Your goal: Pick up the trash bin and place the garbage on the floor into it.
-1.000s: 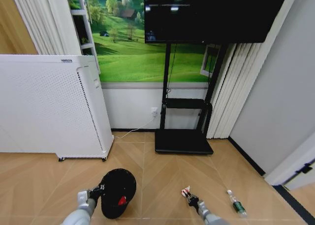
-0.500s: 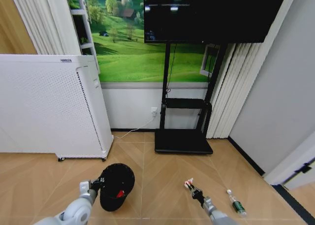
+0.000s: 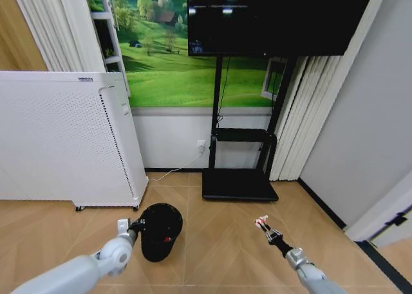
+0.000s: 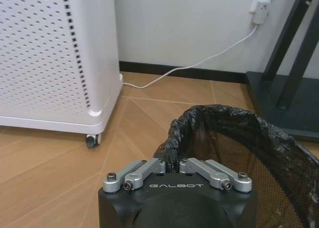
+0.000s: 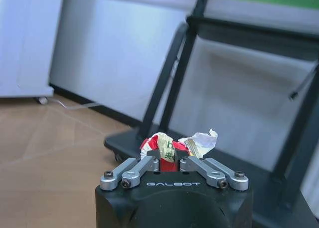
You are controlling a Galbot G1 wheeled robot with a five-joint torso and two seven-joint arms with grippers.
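Trash bin: the trash bin point(image 3: 160, 230) stands upright at about 7 o'clock in the head view, just in front of the white cabinet point(image 3: 64, 139); a red scrap point(image 3: 167, 239) shows inside it.
Left gripper: the left gripper point(image 4: 172, 164) is pinched closed on the bin's liner-wrapped rim at its 9 o'clock side, probably to hold the mouth open and level.
Garbage: a crumpled red-and-white wrapper point(image 5: 175, 146) sits clamped in the right gripper point(image 3: 264, 226).
Right gripper: raised at 5 o'clock, well apart from the bin, clear of the floor point(image 3: 219, 242), likely so the wrapper can go in from above.
Backdrop: the TV stand point(image 3: 239, 183) sits at 1 o'clock.
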